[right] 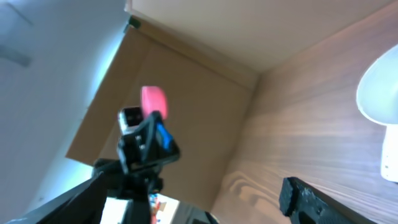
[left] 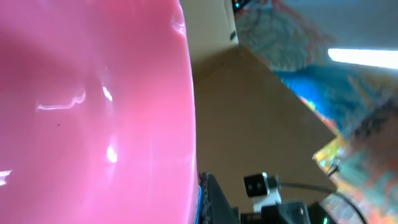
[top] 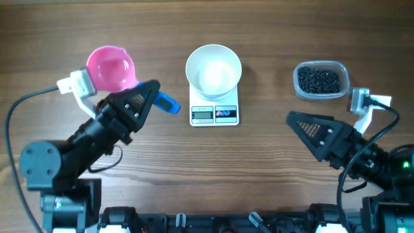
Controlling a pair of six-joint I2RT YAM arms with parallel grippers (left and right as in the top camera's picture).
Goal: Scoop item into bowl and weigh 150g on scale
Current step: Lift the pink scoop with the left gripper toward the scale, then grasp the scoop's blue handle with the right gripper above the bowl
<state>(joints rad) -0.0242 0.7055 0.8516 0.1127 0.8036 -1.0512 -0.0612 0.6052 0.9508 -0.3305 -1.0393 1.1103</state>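
Standing very early in the job, judging by how things are lying. Clamping the left gripper [top: 145, 97] tight on the blue handle [top: 169, 105] of the pink scoop [top: 111, 68], holding it up off the table [top: 272, 162] on the left side, well apart from the beads [top: 318, 80]. Filling about half the left wrist view with the scoop's glossy pink inside, showing not a single bead in it. Spreading the right gripper [top: 314, 133] wide, grasping nothing, hanging near the clear tub [top: 343, 76] on its near side. Finding the white bowl [top: 213, 71] resting squarely on the scale [top: 215, 114] at the middle of the table, covering most of the platform and leaving the display [top: 202, 115] and buttons [top: 226, 114] showing along the near edge. Looking bare and white inside, so apparently carrying no load yet. Finding the beads all together as a dark heap inside the tub on the right, across the bowl from the scoop. Not managing to read the display, being too small. Counting as done: bowl placed on scale, scoop in grip. Remaining, by this reckoning: bringing the scoop across to the tub, digging into the beads, tipping them into the bowl, and repeating in smaller doses while watching the display until reaching the target weight.
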